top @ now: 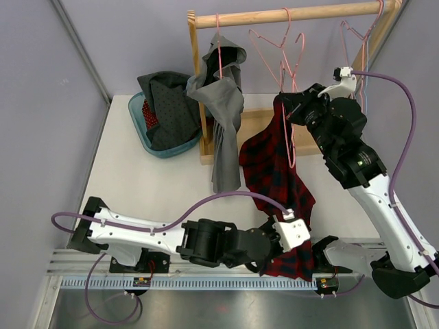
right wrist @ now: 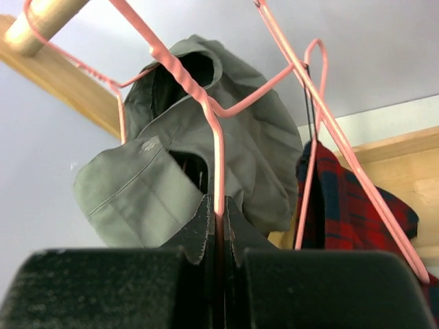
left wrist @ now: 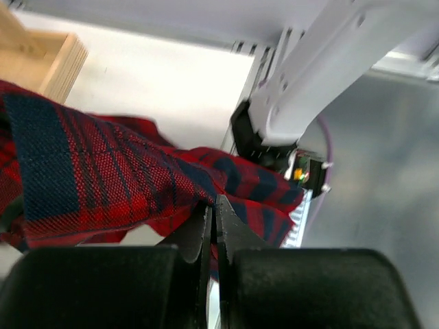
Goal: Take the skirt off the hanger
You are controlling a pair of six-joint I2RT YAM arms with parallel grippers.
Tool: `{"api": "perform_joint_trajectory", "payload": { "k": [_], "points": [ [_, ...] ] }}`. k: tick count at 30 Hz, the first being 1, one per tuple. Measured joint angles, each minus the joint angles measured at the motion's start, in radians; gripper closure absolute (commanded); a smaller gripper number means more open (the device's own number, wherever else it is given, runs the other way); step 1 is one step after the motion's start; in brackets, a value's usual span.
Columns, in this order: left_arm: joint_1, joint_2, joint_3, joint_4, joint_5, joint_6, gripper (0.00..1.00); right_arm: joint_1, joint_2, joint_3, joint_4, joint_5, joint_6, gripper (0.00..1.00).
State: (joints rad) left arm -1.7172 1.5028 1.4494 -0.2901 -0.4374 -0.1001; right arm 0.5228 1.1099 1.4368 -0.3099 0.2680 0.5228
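The red and navy tartan skirt (top: pixel 271 164) hangs from a thin pink wire hanger (top: pixel 292 147) in front of the wooden rack and drapes down to the table's near edge. My right gripper (top: pixel 286 104) is at the skirt's top and is shut on the hanger's pink wire (right wrist: pixel 218 164). In the right wrist view the skirt (right wrist: pixel 336 199) hangs just right of my jaws. My left gripper (top: pixel 296 241) is at the skirt's lower end. In the left wrist view its jaws (left wrist: pixel 214 205) are shut on a fold of the skirt (left wrist: pixel 89 178).
A wooden rack with a rod (top: pixel 288 14) holds several more pink hangers (top: pixel 274 48) and a grey-green garment (top: pixel 223 103). A teal basket (top: pixel 139 127) at the back left holds a dark grey dotted garment (top: pixel 168 103) and a red one (top: pixel 147 113). Purple walls stand close on both sides.
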Motion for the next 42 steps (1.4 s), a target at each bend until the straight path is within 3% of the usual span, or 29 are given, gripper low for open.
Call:
{"api": "perform_joint_trajectory", "payload": {
  "k": [6,11,22,32,42],
  "points": [
    [-0.009,-0.097,-0.098,-0.097,-0.12,-0.047,1.0,0.0,-0.049,0.109,-0.147,-0.109,-0.004,1.0],
    [0.093,-0.208,-0.093,-0.211,-0.196,-0.053,1.0,0.0,-0.208,0.116,-0.28,-0.262,-0.004,1.0],
    [0.218,-0.377,0.18,-0.43,-0.435,0.117,1.0,0.0,-0.589,0.163,-0.528,-0.554,-0.074,1.0],
    [0.327,-0.399,0.389,-0.296,-0.582,0.488,1.0,0.0,-0.659,0.14,-0.634,-0.859,-0.127,1.0],
    [0.713,-0.233,0.668,-0.169,-0.576,0.699,1.0,0.0,-0.668,0.041,-0.76,-1.022,-0.187,1.0]
  ]
}}
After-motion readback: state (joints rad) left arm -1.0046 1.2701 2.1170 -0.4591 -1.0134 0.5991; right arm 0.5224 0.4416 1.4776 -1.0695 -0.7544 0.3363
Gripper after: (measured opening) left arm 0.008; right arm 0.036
